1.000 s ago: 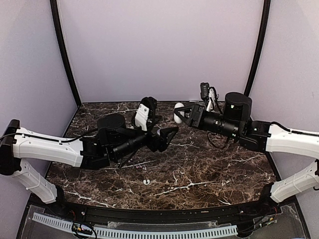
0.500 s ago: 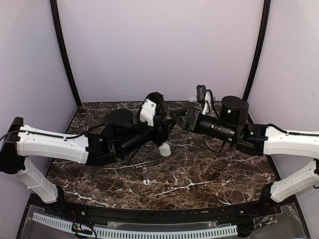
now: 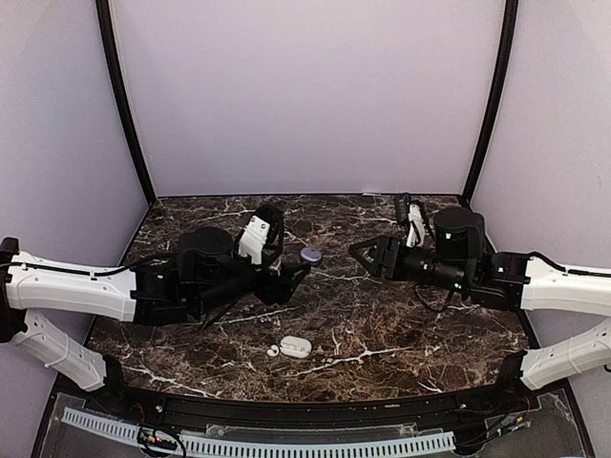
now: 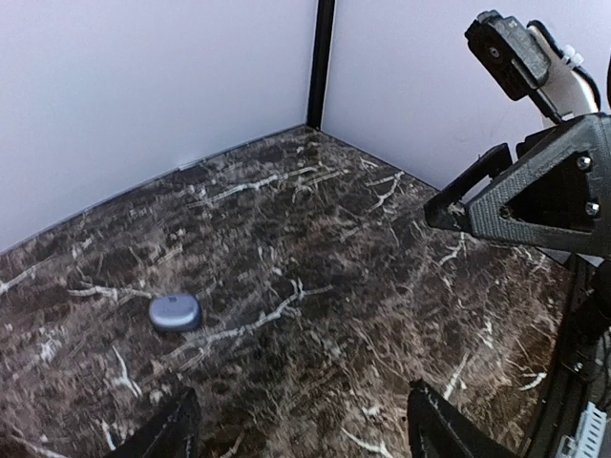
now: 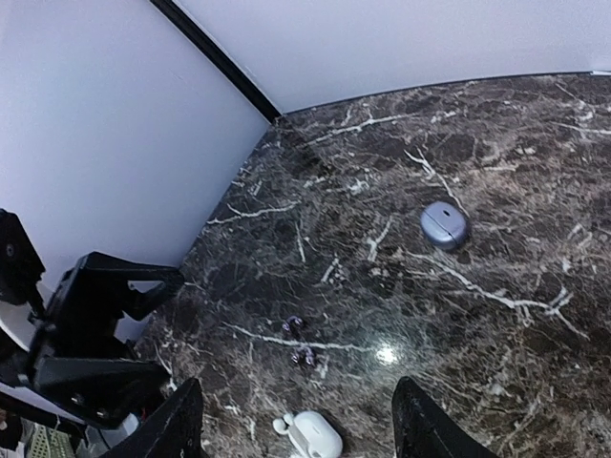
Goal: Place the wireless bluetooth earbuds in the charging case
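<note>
Pale lilac walls close in a dark marble table (image 3: 401,334) veined with white. Two white-and-black arms reach over it toward the middle. The left gripper (image 3: 289,276) hangs just on the near-left side of the charging case (image 3: 310,255), and its fingers (image 4: 164,431) are spread wide with nothing between them. The right gripper (image 3: 359,258) is on the other side of the case, a little farther off, and its fingers (image 5: 181,420) are likewise parted and empty.

The case lies flat on the marble between the two grippers with its lid shut. A second, white oval case (image 3: 297,346) sits well nearer the arm bases than the first. One tiny white earbud (image 3: 273,351) lies outside the case, just beside the white case's left end. Two purplish specks (image 5: 293,324) lie between the two cases, too small to identify.
</note>
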### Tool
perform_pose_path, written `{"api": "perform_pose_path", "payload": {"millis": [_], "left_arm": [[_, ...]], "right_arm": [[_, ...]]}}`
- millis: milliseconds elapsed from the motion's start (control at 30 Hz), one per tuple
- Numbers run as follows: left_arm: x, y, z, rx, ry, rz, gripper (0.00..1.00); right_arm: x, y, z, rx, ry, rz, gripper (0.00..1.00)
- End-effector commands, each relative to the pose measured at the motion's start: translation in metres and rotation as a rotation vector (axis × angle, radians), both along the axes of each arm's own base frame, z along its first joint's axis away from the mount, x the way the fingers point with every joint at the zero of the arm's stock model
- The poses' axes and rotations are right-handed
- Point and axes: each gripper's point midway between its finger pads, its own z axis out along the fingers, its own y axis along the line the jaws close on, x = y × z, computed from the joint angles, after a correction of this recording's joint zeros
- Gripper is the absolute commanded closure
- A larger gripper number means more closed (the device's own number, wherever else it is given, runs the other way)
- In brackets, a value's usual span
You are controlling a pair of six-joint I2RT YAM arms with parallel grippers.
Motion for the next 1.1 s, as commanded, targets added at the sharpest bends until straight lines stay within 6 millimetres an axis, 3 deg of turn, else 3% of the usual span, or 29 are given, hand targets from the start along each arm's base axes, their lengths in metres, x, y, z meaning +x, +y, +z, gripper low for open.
{"api": "perform_pose_path", "payload": {"millis": [0, 167, 300, 433, 600, 733, 1067], "left_arm": [[-0.043, 0.026, -0.045, 0.051, 0.263, -0.110, 0.24], [-0.077, 0.053, -0.115, 0.282, 0.485, -0.158, 0.14], [-0.085, 0.060, -0.137, 0.398, 0.550, -0.170, 0.13], [-0.080, 0.060, -0.143, 0.339, 0.637, -0.072, 0.22], [-0.095, 0.038, -0.144, 0.138, 0.825, -0.085, 0.38], [-0.104, 0.025, -0.143, -0.014, 0.980, -0.066, 0.45], [-0.115, 0.023, -0.167, -0.142, 1.188, 0.109, 0.50]], "right_arm": [[-0.016, -0.013, -0.044, -0.100, 0.066, 0.065, 0.35], [-0.029, -0.013, -0.045, -0.080, 0.046, 0.163, 0.32], [-0.039, -0.010, -0.054, -0.084, 0.043, 0.241, 0.32], [-0.038, -0.005, -0.076, -0.148, 0.083, 0.265, 0.35], [-0.034, 0.017, -0.099, -0.215, 0.114, 0.339, 0.42], [-0.030, 0.032, -0.109, -0.246, 0.124, 0.377, 0.44], [-0.024, 0.062, -0.128, -0.281, 0.138, 0.464, 0.46]]}}
